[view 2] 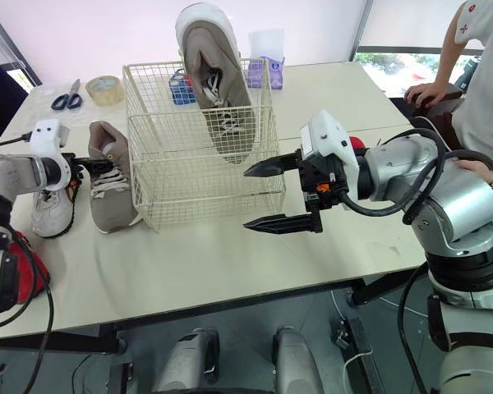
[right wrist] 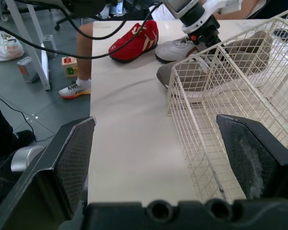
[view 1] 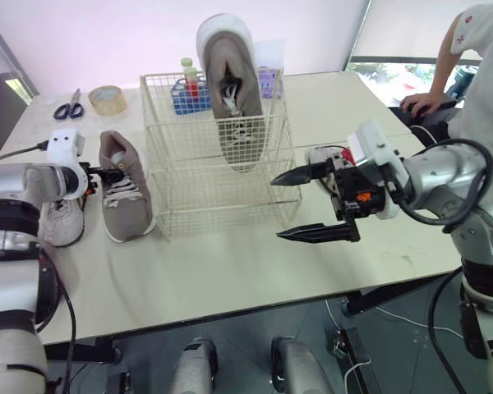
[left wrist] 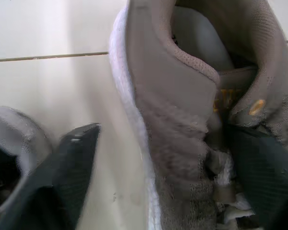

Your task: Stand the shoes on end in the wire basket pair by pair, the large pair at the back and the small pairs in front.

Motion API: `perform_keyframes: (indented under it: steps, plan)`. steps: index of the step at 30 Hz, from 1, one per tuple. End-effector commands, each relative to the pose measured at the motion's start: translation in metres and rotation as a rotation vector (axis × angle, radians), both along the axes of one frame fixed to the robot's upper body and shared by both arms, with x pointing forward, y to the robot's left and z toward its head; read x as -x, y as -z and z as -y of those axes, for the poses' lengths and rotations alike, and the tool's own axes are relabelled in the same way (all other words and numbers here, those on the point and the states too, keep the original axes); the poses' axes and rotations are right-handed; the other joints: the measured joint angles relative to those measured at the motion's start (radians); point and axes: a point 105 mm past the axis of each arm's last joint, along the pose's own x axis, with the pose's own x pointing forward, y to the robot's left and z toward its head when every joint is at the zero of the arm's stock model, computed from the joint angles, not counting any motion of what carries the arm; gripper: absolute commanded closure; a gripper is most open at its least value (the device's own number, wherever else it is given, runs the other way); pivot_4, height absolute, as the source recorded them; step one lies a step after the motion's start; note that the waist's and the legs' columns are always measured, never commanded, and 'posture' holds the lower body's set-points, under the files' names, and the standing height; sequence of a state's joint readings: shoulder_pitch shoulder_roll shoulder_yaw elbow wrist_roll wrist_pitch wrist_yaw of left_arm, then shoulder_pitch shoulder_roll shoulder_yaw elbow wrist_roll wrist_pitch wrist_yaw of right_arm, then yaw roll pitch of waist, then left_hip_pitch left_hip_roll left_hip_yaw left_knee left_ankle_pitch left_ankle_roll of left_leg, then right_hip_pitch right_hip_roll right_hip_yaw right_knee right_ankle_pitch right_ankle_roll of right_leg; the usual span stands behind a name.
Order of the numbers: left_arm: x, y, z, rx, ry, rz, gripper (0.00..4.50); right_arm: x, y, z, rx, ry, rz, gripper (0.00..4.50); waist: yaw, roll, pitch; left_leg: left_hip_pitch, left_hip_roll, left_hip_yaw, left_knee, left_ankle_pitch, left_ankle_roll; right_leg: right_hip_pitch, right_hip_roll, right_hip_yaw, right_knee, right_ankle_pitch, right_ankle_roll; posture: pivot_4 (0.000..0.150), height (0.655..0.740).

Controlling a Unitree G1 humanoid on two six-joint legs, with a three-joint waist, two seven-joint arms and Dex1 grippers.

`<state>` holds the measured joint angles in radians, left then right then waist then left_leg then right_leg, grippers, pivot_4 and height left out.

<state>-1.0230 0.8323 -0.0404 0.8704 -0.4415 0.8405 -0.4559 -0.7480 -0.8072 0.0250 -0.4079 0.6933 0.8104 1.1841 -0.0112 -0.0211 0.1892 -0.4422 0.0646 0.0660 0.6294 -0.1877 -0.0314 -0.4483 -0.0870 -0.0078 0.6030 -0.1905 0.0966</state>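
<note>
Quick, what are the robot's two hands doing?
Left gripper: open, fingers either side of the brown shoe's wall.
Right gripper: open, holding nothing.

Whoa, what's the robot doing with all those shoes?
It is packing shoes into the wire basket. One big taupe shoe already stands on end at the back of the basket. The left gripper is open around the side wall of the matching shoe, which lies on the table beside a small grey shoe. The right gripper hovers open and empty by the basket.
</note>
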Motion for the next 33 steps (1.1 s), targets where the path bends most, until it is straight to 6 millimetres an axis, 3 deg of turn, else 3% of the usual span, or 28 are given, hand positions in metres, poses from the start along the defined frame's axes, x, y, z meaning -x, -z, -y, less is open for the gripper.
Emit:
perform_keyframes:
  steps: [1,3,5,8,11,12,13,15,18,21,24,29,33]
  plan:
    - [0.005,0.011,-0.014,-0.031,-0.056,-0.042,2.26,0.003,-0.010,0.003,-0.011,0.010,0.050,0.00,-0.003,0.000,0.000,0.000,0.000,0.000,0.001,0.000,0.000,0.000,0.000,0.000,0.000,0.000,0.000,0.150,0.7400]
    - [0.004,0.011,-0.012,-0.015,-0.059,-0.036,3.31,0.003,-0.010,0.003,-0.013,0.013,0.050,0.00,-0.004,0.000,0.000,0.002,0.000,0.000,0.002,-0.001,-0.002,0.001,0.000,-0.001,-0.003,0.000,0.000,0.150,0.7400]
    - [0.005,0.009,-0.016,-0.005,-0.082,-0.023,4.09,0.002,-0.010,0.003,-0.015,0.014,0.050,0.00,-0.004,0.000,0.000,0.003,0.000,-0.002,0.002,-0.001,-0.002,0.001,0.000,-0.003,-0.005,0.001,-0.002,0.150,0.7400]
    - [0.005,0.001,-0.021,0.017,-0.112,0.021,4.30,0.000,-0.011,0.002,-0.019,0.014,0.051,0.00,-0.005,0.000,0.000,0.004,0.000,-0.002,0.002,-0.001,-0.002,0.001,0.000,-0.003,-0.005,0.002,-0.002,0.150,0.7400]
    - [0.004,-0.026,-0.027,0.037,-0.144,0.148,4.30,-0.002,-0.014,0.002,-0.033,0.018,0.055,0.00,-0.006,0.000,0.000,0.004,0.001,-0.002,0.002,-0.001,-0.002,0.000,0.000,-0.003,-0.004,0.002,-0.003,0.150,0.7400]
    - [0.002,-0.041,-0.027,0.038,-0.150,0.229,4.30,-0.003,-0.016,0.002,-0.044,0.020,0.056,0.00,-0.006,-0.001,0.000,0.004,0.001,-0.002,0.001,-0.001,-0.002,0.000,0.000,-0.003,-0.004,0.004,-0.003,0.150,0.7400]
    - [0.000,-0.073,-0.023,0.042,-0.139,0.422,4.30,-0.004,-0.021,0.003,-0.070,0.026,0.055,0.00,-0.005,-0.001,0.000,0.002,0.001,-0.002,0.001,0.000,0.000,-0.002,0.000,-0.003,-0.004,0.010,-0.001,0.150,0.7400]
    - [0.013,-0.131,-0.017,0.051,-0.129,0.734,4.30,-0.006,-0.032,0.006,-0.128,0.043,0.050,0.00,0.000,-0.004,0.002,-0.003,0.001,-0.002,0.001,0.000,0.000,-0.008,0.000,-0.003,-0.004,0.014,-0.002,0.150,0.7400]
    - [0.041,-0.180,-0.007,0.058,-0.129,0.966,4.30,-0.007,-0.048,0.016,-0.224,0.078,0.021,0.00,0.007,-0.009,0.003,-0.017,0.001,-0.005,0.003,0.001,0.000,-0.017,0.001,-0.005,-0.003,0.016,0.000,0.150,0.7400]
    - [0.064,-0.217,0.000,-0.017,-0.160,1.151,4.30,-0.004,-0.059,0.023,-0.289,0.100,0.002,0.00,0.011,-0.010,0.003,-0.019,-0.001,-0.004,0.004,0.000,0.002,-0.016,0.000,-0.005,-0.007,0.020,0.005,0.150,0.7400]
    - [0.078,-0.251,0.030,-0.084,-0.104,1.326,4.30,-0.003,-0.062,0.025,-0.322,0.117,-0.025,0.00,0.023,-0.010,0.003,-0.017,-0.001,-0.004,0.004,-0.001,0.002,-0.015,0.000,-0.005,-0.008,0.020,0.006,0.150,0.7400]
    - [0.081,-0.290,0.089,-0.135,0.026,1.500,4.30,-0.008,-0.058,0.030,-0.328,0.189,-0.057,0.00,0.043,-0.010,0.002,-0.015,0.000,-0.005,0.010,0.000,0.002,-0.010,0.001,-0.006,-0.008,0.020,0.002,0.150,0.7400]
    - [0.068,-0.297,0.130,-0.210,0.099,1.563,4.30,-0.009,-0.055,0.034,-0.319,0.236,-0.049,0.00,0.049,-0.010,0.002,-0.017,0.000,-0.005,0.019,0.000,0.004,-0.005,0.001,-0.006,-0.011,0.022,0.001,0.150,0.7400]
